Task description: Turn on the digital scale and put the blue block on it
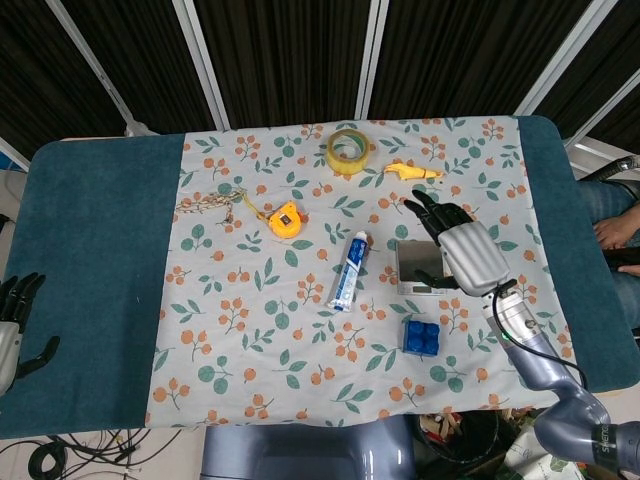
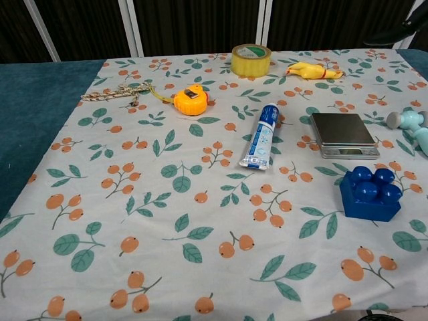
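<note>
My right hand (image 1: pixel 468 252) hovers over the right side of the digital scale (image 1: pixel 420 267), fingers spread and stretched forward, holding nothing; the scale sits on the floral tablecloth (image 1: pixel 300 330), its platform bare; the blue block (image 1: pixel 421 336) lies just in front of the scale, apart from it, on the cloth; a toothpaste tube (image 1: pixel 348 270) rests to the scale's left; my left hand (image 1: pixel 14 325) waits at the table's far left edge, fingers apart and empty.
</note>
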Action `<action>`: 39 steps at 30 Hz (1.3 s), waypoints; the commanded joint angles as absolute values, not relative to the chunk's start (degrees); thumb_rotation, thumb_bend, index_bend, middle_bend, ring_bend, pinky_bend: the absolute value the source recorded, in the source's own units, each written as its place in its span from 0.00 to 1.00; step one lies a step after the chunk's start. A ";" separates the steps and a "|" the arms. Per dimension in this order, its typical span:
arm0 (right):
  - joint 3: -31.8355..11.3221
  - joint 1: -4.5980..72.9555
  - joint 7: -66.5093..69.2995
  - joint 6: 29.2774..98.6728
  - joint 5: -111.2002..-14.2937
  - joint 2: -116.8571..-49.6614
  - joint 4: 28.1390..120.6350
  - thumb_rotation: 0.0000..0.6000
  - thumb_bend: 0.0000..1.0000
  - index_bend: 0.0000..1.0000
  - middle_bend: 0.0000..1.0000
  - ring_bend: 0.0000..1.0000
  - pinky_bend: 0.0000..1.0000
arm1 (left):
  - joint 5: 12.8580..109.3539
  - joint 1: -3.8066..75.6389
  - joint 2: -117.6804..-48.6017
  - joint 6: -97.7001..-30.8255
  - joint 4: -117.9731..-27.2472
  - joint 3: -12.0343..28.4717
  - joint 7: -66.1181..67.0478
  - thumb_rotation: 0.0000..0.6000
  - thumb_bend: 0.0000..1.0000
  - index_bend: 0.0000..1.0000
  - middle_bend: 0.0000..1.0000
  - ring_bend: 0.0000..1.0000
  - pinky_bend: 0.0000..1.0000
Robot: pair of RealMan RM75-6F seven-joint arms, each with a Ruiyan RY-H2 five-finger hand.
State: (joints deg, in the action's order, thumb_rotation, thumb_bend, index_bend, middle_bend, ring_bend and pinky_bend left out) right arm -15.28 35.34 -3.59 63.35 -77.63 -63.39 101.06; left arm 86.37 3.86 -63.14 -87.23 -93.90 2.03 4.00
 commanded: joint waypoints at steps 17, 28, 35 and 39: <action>-6.45 36.02 0.39 49.92 -77.96 -62.19 98.97 1.00 0.64 0.08 0.54 0.65 0.56 | 85.34 4.00 -63.08 -86.48 -93.83 2.40 3.59 1.00 0.30 0.02 0.07 0.01 0.03; -2.92 36.56 0.26 48.97 -82.87 -71.93 87.76 1.00 0.69 0.18 0.65 0.77 0.63 | 85.24 4.11 -63.32 -86.22 -93.87 2.41 4.31 1.00 0.30 0.02 0.07 0.03 0.03; -4.17 38.67 -2.15 46.07 -79.65 -76.48 84.49 1.00 0.76 0.18 0.67 0.78 0.63 | 84.96 4.09 -63.41 -86.25 -93.93 2.55 4.56 1.00 0.30 0.02 0.07 0.03 0.03; -4.34 39.40 -4.23 44.91 -78.11 -77.66 83.58 1.00 0.76 0.18 0.68 0.79 0.63 | 84.86 4.06 -63.39 -86.32 -93.82 2.64 4.43 1.00 0.30 0.01 0.07 0.03 0.03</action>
State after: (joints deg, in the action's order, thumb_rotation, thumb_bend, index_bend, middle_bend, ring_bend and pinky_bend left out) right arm -4.19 39.02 -3.38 45.40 -78.80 -77.13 84.05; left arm 84.89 4.06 -63.39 -86.32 -93.83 2.63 4.45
